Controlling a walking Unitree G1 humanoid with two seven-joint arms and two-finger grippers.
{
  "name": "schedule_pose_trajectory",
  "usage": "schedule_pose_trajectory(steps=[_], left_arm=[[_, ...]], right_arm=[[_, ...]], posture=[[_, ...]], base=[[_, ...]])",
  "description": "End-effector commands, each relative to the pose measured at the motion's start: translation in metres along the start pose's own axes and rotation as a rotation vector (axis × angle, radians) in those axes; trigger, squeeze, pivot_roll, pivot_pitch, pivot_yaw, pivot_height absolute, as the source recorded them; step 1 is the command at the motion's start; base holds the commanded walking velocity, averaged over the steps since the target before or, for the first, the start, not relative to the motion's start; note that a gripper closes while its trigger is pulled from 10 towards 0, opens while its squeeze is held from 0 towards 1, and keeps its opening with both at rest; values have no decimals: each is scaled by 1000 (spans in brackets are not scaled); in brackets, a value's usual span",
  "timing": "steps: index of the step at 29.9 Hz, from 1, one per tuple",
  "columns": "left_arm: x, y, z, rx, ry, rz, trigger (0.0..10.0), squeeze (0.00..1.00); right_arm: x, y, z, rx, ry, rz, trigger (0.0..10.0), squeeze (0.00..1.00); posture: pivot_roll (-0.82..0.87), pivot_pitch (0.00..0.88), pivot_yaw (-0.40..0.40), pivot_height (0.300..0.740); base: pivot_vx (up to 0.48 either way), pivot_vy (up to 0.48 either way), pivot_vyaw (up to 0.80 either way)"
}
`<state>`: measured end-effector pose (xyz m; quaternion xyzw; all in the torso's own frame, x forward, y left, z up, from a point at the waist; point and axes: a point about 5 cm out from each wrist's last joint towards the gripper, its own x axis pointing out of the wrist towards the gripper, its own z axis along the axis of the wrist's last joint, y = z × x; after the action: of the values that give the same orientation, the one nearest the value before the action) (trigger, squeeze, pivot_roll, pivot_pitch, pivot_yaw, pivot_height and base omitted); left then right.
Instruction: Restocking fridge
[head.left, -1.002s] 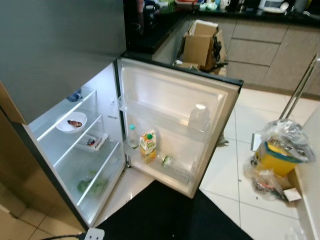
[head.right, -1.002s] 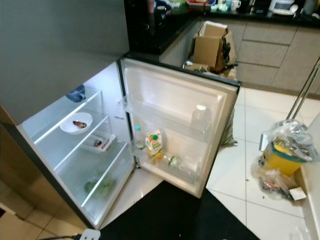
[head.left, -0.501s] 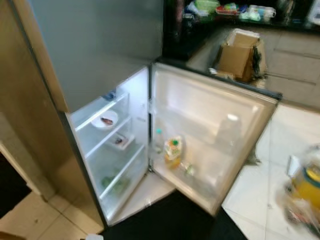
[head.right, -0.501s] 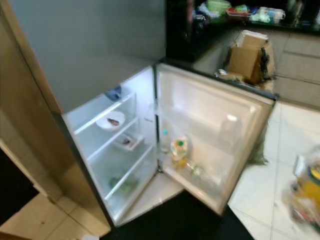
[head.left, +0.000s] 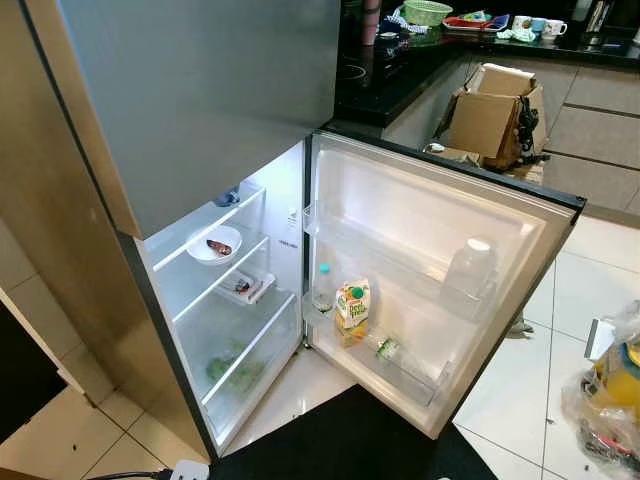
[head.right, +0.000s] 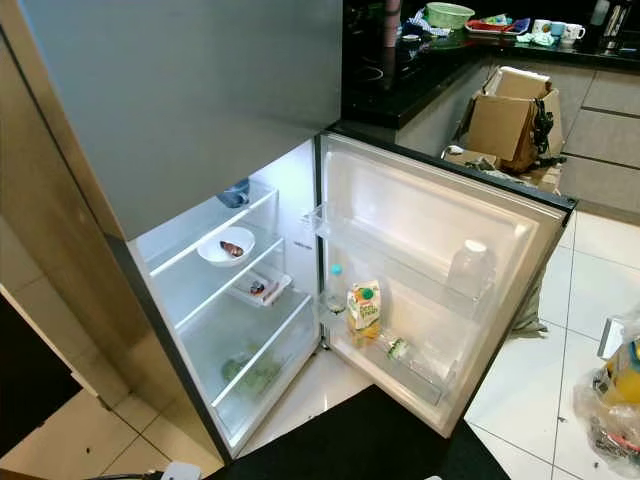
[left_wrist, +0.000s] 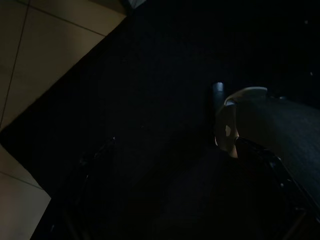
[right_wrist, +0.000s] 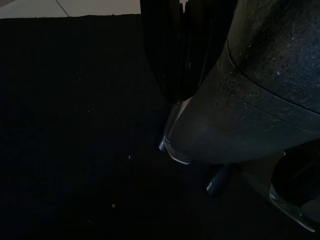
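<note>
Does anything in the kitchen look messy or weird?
Yes. A torn cardboard box sits open against the cabinets behind the fridge door, and crumpled plastic bags lie heaped on the floor to the right. Inside the fridge, things stand upright and tidy.

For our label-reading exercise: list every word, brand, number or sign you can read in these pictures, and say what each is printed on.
None can be read.
Juice carton in the fridge door's bottom shelf: front print too small and blurred.
Small label on the fridge's inner wall: dark lettering, too small.
Cardboard box by the counter: no legible print.
</note>
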<state>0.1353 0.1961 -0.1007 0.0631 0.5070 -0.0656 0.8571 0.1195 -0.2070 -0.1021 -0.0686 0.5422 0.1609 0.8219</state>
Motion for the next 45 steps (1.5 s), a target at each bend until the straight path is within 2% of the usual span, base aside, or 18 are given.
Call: schedule_pose_trajectory(steps=[1, 8, 14, 25, 45], left_arm=[[0, -1, -2, 21, 20, -11, 10000, 0], [0, -4, -5, 47, 38, -15, 10000, 0], [0, -7, -7, 32, 39, -20, 10000, 0], [-1, -6, -10, 27, 45, -20, 10000, 0], [-1, -7, -10, 15, 42, -20, 10000, 0]], right_arm=[[0, 5, -10, -4, 43, 19, 10000, 0], [-1, 4, -12, -4, 47, 20, 10000, 0], [-2, 3, -14, -16, 52, 24, 10000, 0], [-2, 3, -11, 2, 27, 30, 10000, 0], [-2, 2, -11, 41, 19, 13, 10000, 0]], posture=[[-39, 0, 2, 740], [-45, 0, 1, 740], [-46, 0, -3, 740], [-51, 0, 2, 740], [-56, 6, 4, 740]], base=[[0, 0, 0], [0, -313, 0], [0, -458, 0], [0, -460, 679], [0, -459, 0]])
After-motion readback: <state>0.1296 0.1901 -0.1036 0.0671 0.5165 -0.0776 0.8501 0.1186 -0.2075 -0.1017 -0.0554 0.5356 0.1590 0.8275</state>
